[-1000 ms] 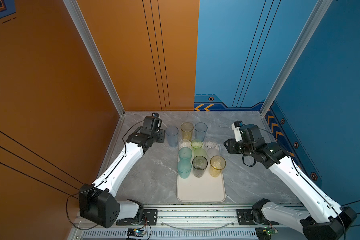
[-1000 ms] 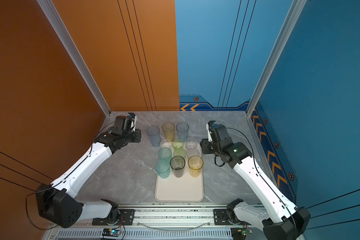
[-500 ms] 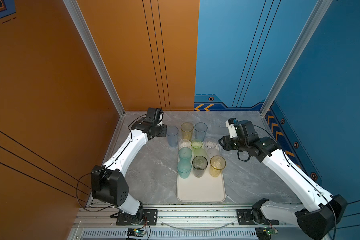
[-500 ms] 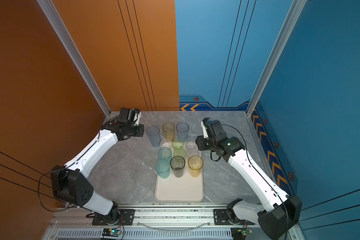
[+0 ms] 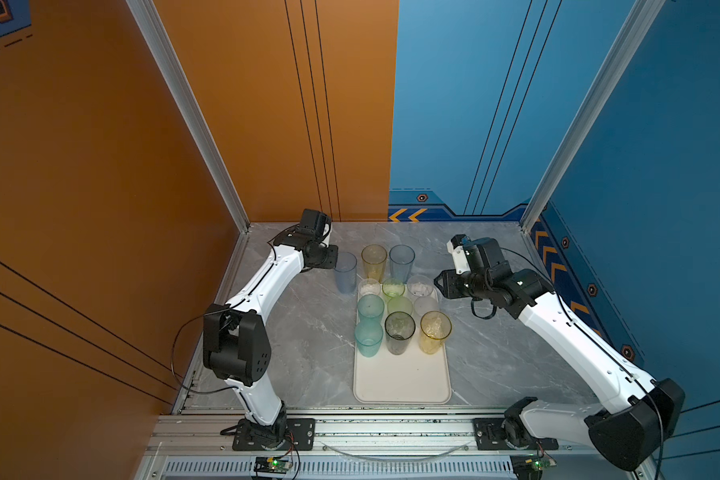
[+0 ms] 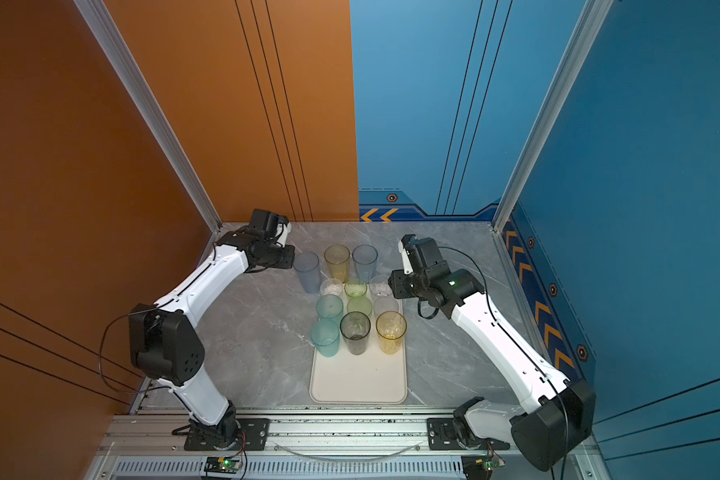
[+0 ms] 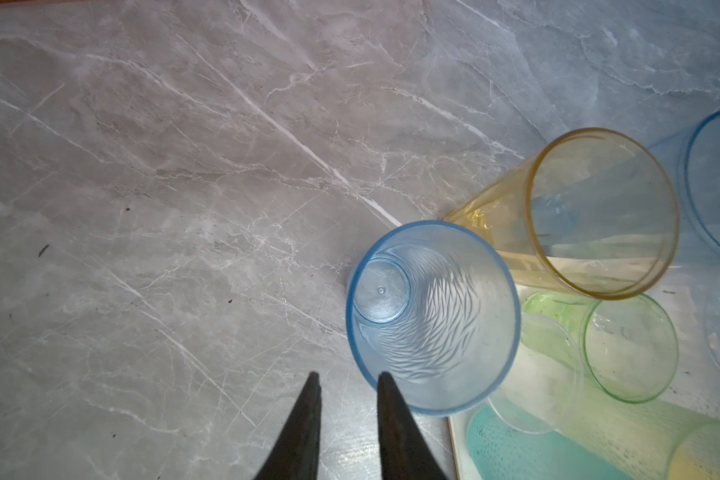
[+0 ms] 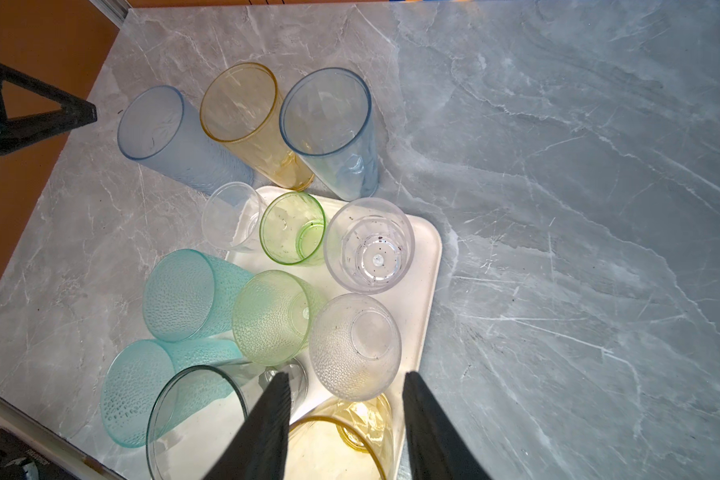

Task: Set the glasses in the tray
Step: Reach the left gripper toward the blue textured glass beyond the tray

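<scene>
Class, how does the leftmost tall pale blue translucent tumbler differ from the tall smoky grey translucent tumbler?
The pale blue tumbler stands on the marble table, the smoky grey tumbler in the flat cream-white tray. The pale blue tumbler's wall is wave-patterned, the smoky grey tumbler's looks smooth. Both stand upright.

You have twelve glasses (image 8: 273,316) and one tray (image 5: 402,382).
Two pale blue (image 8: 325,112), two yellow (image 8: 238,104), two teal (image 8: 179,295), two green (image 8: 294,226), three clear (image 8: 371,245), one grey (image 5: 399,332).

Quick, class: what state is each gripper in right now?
Left gripper: narrowly open at the rim of the blue glass, gripping nothing.
Right gripper: open, holding nothing.
</scene>
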